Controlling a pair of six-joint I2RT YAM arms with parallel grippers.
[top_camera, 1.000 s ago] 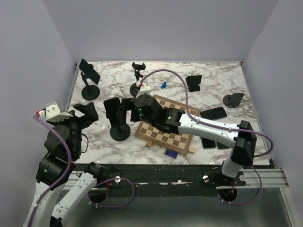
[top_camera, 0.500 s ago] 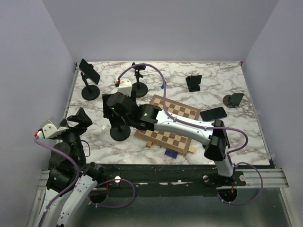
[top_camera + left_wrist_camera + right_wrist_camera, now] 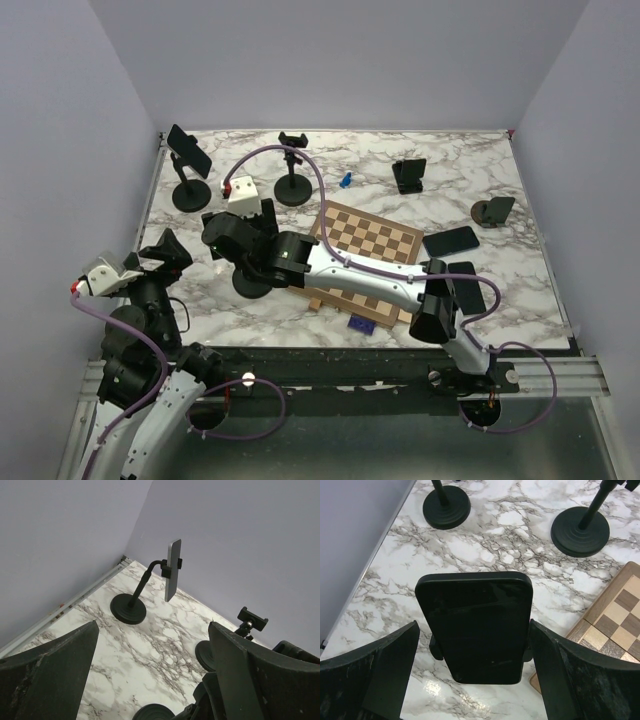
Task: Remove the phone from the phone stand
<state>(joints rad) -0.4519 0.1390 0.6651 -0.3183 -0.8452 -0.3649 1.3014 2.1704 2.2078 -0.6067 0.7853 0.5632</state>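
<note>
In the right wrist view a black phone (image 3: 475, 625) stands screen-up in the side clamps of a phone stand (image 3: 436, 647). My right gripper (image 3: 475, 672) is open, one finger on each side of the phone, the right fingertip (image 3: 555, 655) close to the clamp. From above, the right gripper (image 3: 232, 248) hangs over this stand's round base (image 3: 250, 283) and hides the phone. My left gripper (image 3: 165, 252) is open at the near left with nothing in it, and the left gripper (image 3: 152, 680) looks toward the far corner.
A second phone (image 3: 173, 570) sits clamped on a stand (image 3: 191, 195) at the far left. An empty stand (image 3: 292, 188) is beside it. A chessboard (image 3: 375, 245) lies beneath the right arm. Loose phones (image 3: 450, 240) and two small stands (image 3: 408, 175) are further right.
My right arm has swung left, bringing its open fingers to either side of the phone. The left arm pulled back toward the near left edge.
</note>
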